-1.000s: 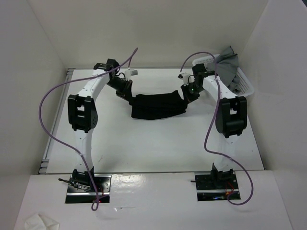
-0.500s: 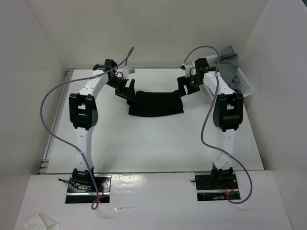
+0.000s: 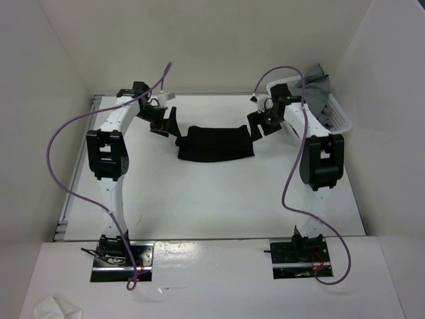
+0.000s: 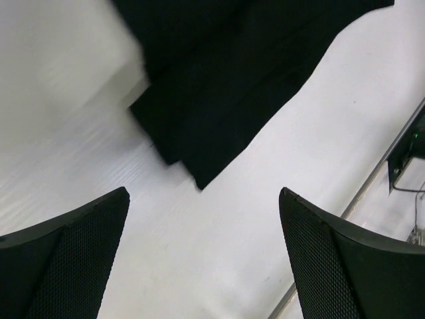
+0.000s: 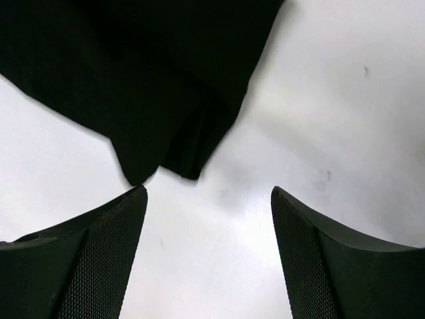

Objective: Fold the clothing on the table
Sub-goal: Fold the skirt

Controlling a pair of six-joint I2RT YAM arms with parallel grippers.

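Toward the far middle of the counter [image 3: 199, 199] lies the clothing [image 3: 216, 143] — a black band, wider than deep, flat on the white surface and well apart from the basket [image 3: 342, 119] of grey garments [image 3: 319, 83] at the far right corner. Left jaws: spread wide, empty, poised just off the band's left end. The left wrist view shows only bare counter between the fingers [image 4: 66, 266], with the cloth's corner beyond them. Right jaws: likewise parted and grasping nothing, just off the right end. The right wrist view shows the cloth's corner ahead of the tips, not between them. At both corners I can make out stacked edges, one layer over another, so I judge at least one lengthwise fold to be in place. The band's near edge bows slightly and its ends are not square. Left to do, as I judge it — a fold across, end to end, to bring the band down to a compact packet, and perhaps a smoothing of the edges. How many layers lie in the stack I cannot tell from these views.
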